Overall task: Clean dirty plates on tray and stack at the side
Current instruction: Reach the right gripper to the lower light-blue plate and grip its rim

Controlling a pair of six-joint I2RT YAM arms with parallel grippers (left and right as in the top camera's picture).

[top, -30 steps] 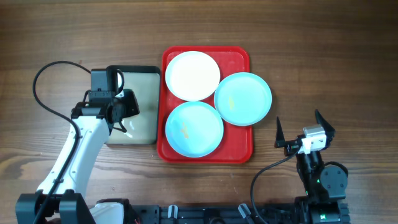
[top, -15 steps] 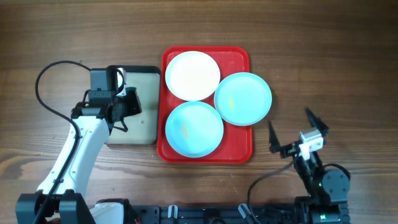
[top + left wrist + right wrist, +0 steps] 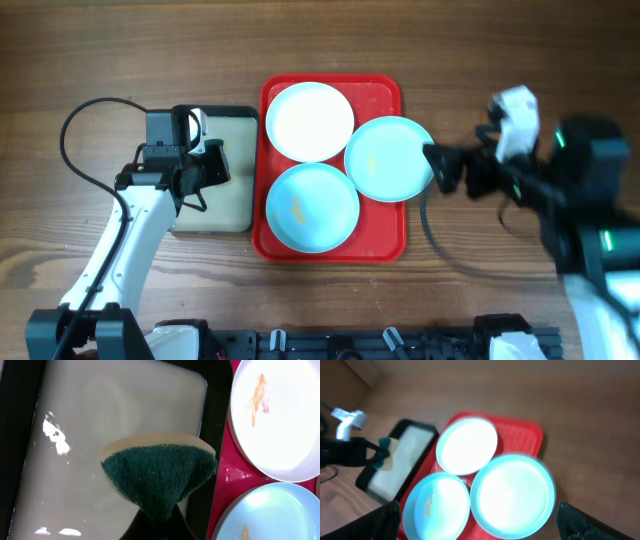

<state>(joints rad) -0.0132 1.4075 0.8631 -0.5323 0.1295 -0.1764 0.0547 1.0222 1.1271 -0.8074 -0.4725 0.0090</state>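
Note:
The red tray [image 3: 386,236] holds a white plate [image 3: 309,121] at the back and a pale blue plate [image 3: 312,207] at the front. A second pale blue plate [image 3: 388,158] overhangs the tray's right rim. Orange smears show on the white plate [image 3: 270,415] and the front blue plate [image 3: 270,515]. My left gripper [image 3: 161,522] is shut on a green scouring sponge [image 3: 160,477] over the beige tray [image 3: 100,425]. My right gripper [image 3: 445,170], blurred, hovers open just right of the overhanging blue plate [image 3: 512,495], its fingers [image 3: 380,522] wide apart.
The black-rimmed beige tray [image 3: 230,205] lies directly left of the red tray, close against it. A black cable [image 3: 90,120] loops over the table behind the left arm. Bare wood surrounds both trays.
My right arm has lifted from the front right of the table and swung back toward the right blue plate, still open. The left gripper with the sponge has barely shifted.

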